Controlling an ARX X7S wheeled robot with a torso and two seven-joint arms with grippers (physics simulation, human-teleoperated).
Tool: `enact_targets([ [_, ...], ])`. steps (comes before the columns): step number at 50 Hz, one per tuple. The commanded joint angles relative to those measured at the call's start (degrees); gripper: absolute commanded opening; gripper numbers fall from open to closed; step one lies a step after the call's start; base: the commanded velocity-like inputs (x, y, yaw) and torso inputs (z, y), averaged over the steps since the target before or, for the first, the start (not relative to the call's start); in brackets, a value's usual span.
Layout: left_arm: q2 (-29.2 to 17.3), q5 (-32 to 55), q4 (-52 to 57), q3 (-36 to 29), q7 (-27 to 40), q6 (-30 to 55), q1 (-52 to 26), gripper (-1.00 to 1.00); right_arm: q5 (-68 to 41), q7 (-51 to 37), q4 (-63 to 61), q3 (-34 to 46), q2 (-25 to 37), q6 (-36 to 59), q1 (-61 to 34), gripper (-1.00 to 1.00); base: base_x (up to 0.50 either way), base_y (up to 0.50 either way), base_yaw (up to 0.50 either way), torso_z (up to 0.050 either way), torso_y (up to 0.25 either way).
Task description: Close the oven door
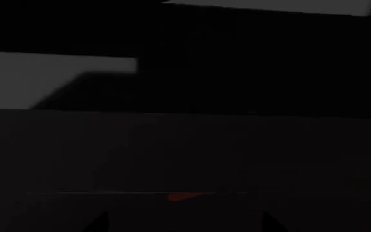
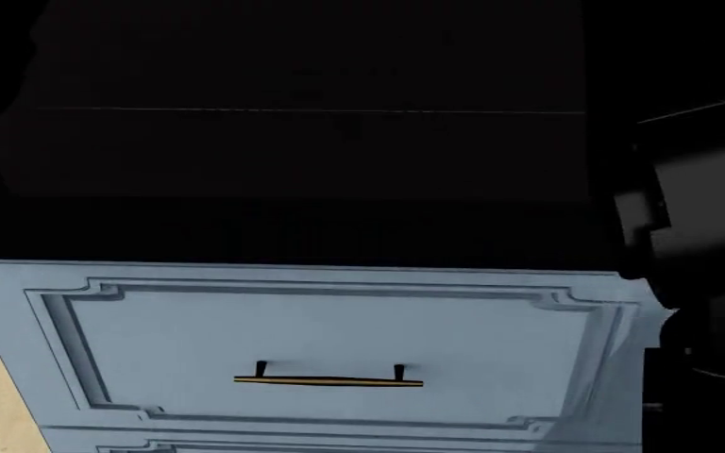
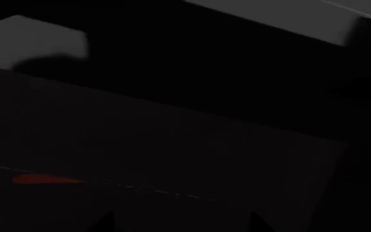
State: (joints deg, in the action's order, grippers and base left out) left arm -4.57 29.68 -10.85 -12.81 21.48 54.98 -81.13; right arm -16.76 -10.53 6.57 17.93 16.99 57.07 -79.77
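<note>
Filling the dark upper view, oven door (image 2: 299,160) above drawer front (image 2: 325,330).

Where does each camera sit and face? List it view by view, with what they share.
Head: high, looking down at a black front above the blue drawer; a dark arm part, likely, on the right.
Left wrist: by the left gripper, close to a black front; two fingertips show, apart.
Right wrist: likewise by the right gripper, tilted.
Shared: both wrist views show a silver line and orange mark.
</note>
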Motion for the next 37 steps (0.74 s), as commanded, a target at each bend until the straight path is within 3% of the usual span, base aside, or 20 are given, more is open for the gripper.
enact_targets([
  [1, 4.54, 0.43, -43.9, -8.14, -5.14, -21.6, -20.56, 1.0, 3.6, 4.54, 41.61, 2.42, -6.77, -19.91, -17.2, 1.0, 0.0, 0.0, 0.0, 0.0, 0.0],
  [4, 4.56, 21.09, -57.24, -26.27, -3.98, -29.54, -27.72, 1.0, 5.41, 8.28, 65.11, 3.29, -11.45, -34.09, -27.49, 1.0, 0.0, 0.0, 0.0, 0.0, 0.0],
  [5, 4.56, 28.67, -58.46, -33.15, -4.22, -29.55, -29.06, 1.0, 5.97, 8.49, 68.37, 3.03, -11.68, -34.28, -27.87, 1.0, 0.0, 0.0, 0.0, 0.0, 0.0],
  [7, 4.56, 40.2, -57.57, -49.04, -3.07, -32.53, -31.11, 1.0, 8.07, 8.85, 68.4, 2.54, -12.16, -35.3, -27.82, 1.0, 0.0, 0.0, 0.0, 0.0, 0.0],
  [9, 4.56, 48.9, -57.6, -59.73, -2.23, -35.37, -32.52, 1.0, 10.11, 9.44, 68.41, 1.78, -12.71, -34.46, -27.63, 1.0, 0.0, 0.0, 0.0, 0.0, 0.0],
  [13, 4.56, 58.65, -56.83, -72.87, 0.5, -38.7, -32.9, 1.0, 13.26, 10.27, 68.41, -0.4, -13.21, -33.06, -28.5, 1.0, 0.0, 0.0, 0.0, 0.0, 0.0],
  [16, 4.56, 58.64, -55.59, -77.06, 1.38, -36.76, -33.47, 1.0, 14.37, 10.8, 68.42, -2.58, -13.64, -31.55, -28.26, 1.0, 0.05, 0.0, 0.01, 0.0, 0.0],
  [19, 4.56, 66.02, -57.89, -76.44, 2.05, -35.41, -33.75, 1.0, 16.33, 11.66, 68.42, -1.59, -14.24, -30.29, -27.9, 1.0, 0.04, 0.0, 0.01, 0.005, 0.0],
  [21, 4.56, 61.9, -57.72, -78.29, 2.82, -36.11, -33.36, 1.0, 16.09, 11.65, 68.42, -2.46, -14.36, -29.52, -27.9, 1.0, 0.04, 0.0, 0.02, 0.0, 0.0],
  [28, 4.56, 62.9, -62.46, -78.01, 4.29, -36.06, -30.64, 1.0, 16.46, 12.44, 68.42, -0.54, -14.61, -29.55, -27.43, 1.0, 0.04, 0.0, 0.02, 0.003, 0.0],
  [37, 4.56, 65.78, -63.18, -78.57, -0.55, -36.46, -34.16, 1.0, 17.08, 15.99, 68.41, -0.09, -13.95, -33.0, -30.9, 1.0, 0.04, 0.0, 0.01, 0.002, 0.0],
])
